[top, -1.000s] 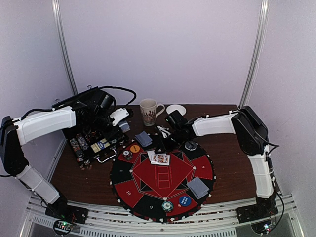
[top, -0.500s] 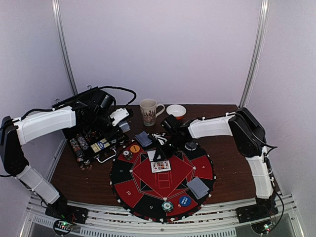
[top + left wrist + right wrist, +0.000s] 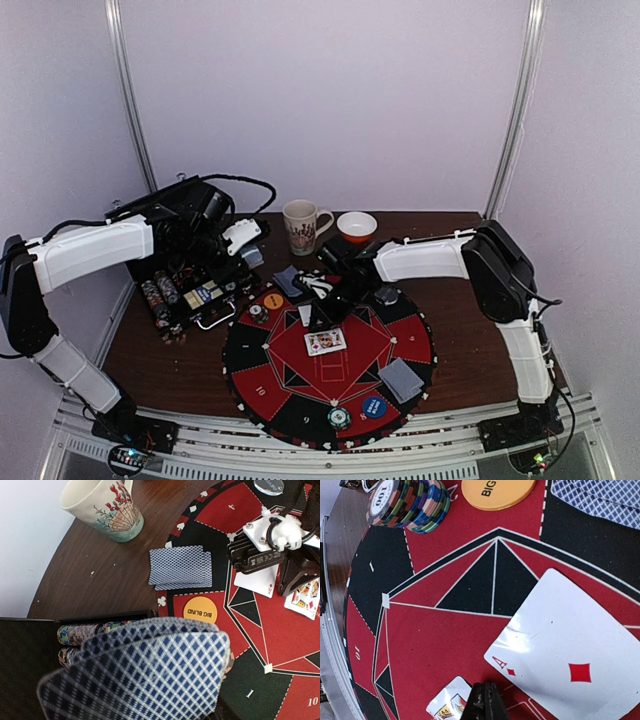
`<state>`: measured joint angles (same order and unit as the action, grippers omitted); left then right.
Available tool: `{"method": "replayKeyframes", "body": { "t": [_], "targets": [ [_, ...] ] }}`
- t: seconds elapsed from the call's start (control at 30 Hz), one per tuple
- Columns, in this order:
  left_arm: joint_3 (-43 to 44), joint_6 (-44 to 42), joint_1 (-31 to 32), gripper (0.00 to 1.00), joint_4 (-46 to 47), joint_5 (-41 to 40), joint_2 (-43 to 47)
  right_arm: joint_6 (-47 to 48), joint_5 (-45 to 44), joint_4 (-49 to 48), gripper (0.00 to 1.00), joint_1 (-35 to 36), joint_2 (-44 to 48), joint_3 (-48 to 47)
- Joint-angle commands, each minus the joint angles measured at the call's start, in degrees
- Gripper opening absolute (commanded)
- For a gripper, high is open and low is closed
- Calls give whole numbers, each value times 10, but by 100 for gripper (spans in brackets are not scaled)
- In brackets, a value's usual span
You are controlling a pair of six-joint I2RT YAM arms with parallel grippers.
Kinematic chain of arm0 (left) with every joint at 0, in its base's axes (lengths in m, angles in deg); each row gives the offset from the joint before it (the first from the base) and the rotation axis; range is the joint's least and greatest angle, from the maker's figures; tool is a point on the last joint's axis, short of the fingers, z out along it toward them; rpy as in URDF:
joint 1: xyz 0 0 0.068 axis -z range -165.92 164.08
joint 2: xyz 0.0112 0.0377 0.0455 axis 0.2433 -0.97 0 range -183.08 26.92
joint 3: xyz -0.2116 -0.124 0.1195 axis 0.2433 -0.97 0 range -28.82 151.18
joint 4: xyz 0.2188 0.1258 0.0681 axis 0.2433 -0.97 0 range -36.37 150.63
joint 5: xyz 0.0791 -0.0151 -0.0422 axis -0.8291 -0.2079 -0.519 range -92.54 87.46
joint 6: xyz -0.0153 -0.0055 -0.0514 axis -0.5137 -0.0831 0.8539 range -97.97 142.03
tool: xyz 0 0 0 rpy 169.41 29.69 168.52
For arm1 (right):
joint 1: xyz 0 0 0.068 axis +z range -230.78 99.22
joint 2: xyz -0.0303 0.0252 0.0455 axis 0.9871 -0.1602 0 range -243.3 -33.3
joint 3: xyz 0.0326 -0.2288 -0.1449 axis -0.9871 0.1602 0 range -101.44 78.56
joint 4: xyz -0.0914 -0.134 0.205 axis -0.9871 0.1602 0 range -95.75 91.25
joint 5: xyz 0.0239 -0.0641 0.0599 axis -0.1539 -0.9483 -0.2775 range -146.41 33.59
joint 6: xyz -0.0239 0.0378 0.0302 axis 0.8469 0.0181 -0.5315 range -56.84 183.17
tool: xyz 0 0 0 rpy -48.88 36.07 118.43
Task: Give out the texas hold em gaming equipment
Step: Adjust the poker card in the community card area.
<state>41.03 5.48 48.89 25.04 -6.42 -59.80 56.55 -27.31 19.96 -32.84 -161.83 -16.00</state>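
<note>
Arm on the right is stretching left over the felt mat [image 3: 440, 645]. The right gripper [image 3: 485, 702] is pressing its jaws fully together and pointing down at a face-up picture card [image 3: 326, 341] beside the ace of diamonds [image 3: 570, 655]. Left arm is arching above the black case [image 3: 150, 270], with the left gripper [image 3: 247, 250] clamping a fan of blue-backed cards [image 3: 145, 670]. Orange disc [image 3: 200, 611] is reading "BIG BLIND"; chip stack [image 3: 407, 502] is showing "100". Against one second earlier, the picture card is lying nearer and the right arm is sitting further left, uncovering more of the white bowl [image 3: 357, 225]
</note>
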Motion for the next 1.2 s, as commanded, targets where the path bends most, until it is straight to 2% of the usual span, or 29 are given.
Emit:
{"method": "replayKeyframes", "body": {
  "t": [0.0,0.23,0.37,0.57,0.83,1.17],
  "targets": [
    [2,2,-4,45,17,0,3,-14,-33,-5,0,7,-37,6],
    [1,2,-4,45,17,-1,2,-109,-98,-123,0,-15,-18,41],
    [0,2,-4,45,17,-2,5,-117,-123,-151,0,-25,-15,42],
    [-8,2,-5,45,21,-3,9,-84,-118,-128,0,-27,-17,35],
    [-4,1,-5,45,21,-2,4,15,-18,-74,1,-28,17,38],
    [-5,2,-5,45,22,-2,4,29,-61,-29,0,-57,59,95]
  ]
}}
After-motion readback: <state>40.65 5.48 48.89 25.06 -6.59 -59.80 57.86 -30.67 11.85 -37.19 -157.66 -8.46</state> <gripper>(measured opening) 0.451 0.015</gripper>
